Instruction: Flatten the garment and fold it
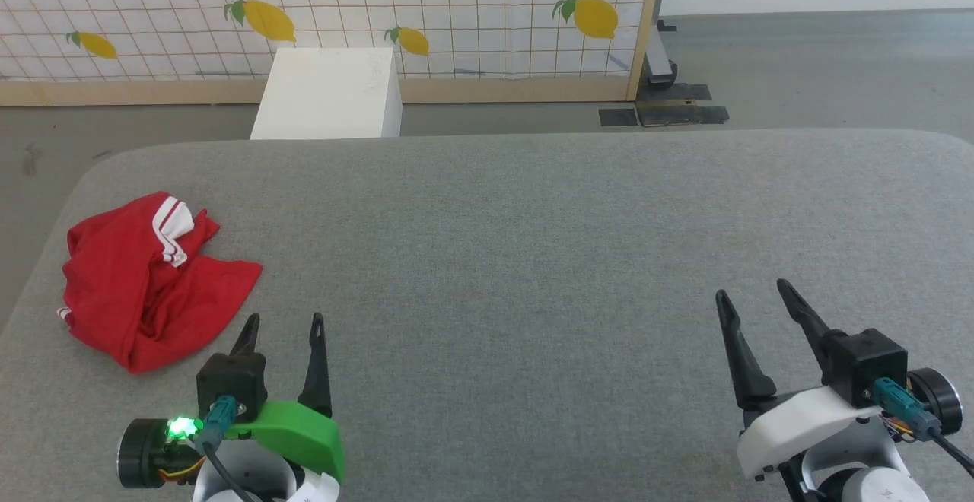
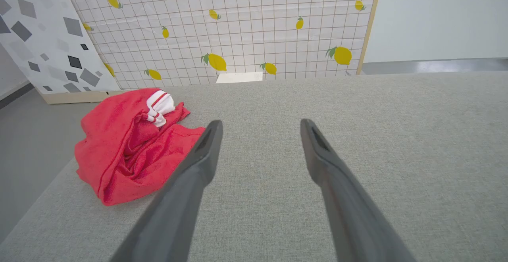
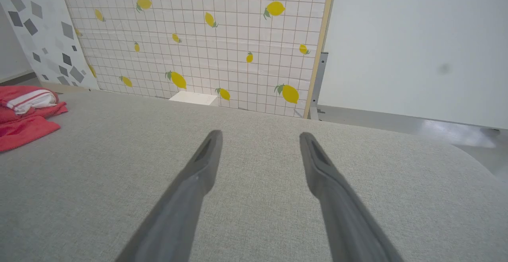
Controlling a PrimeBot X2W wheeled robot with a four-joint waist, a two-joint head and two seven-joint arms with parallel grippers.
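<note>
The garment (image 1: pixel 144 281) is a red shirt with a white, red-striped sleeve on top, lying crumpled in a heap near the left edge of the grey table (image 1: pixel 517 243). My left gripper (image 1: pixel 283 322) hovers open and empty just to the right of the heap's near corner, not touching it. In the left wrist view the garment (image 2: pixel 127 151) lies left of my open left gripper (image 2: pixel 260 124). My right gripper (image 1: pixel 749 290) stands open and empty at the table's near right. The right wrist view has that gripper (image 3: pixel 260 135) open over bare cloth, with the garment (image 3: pixel 24 123) at the far left edge.
A white box (image 1: pixel 327 95) stands on the floor behind the table's far edge. Behind it runs a tiled screen with lemon prints (image 1: pixel 426 15) on a wooden frame. Grey floor (image 1: pixel 799 68) lies beyond the table at the far right.
</note>
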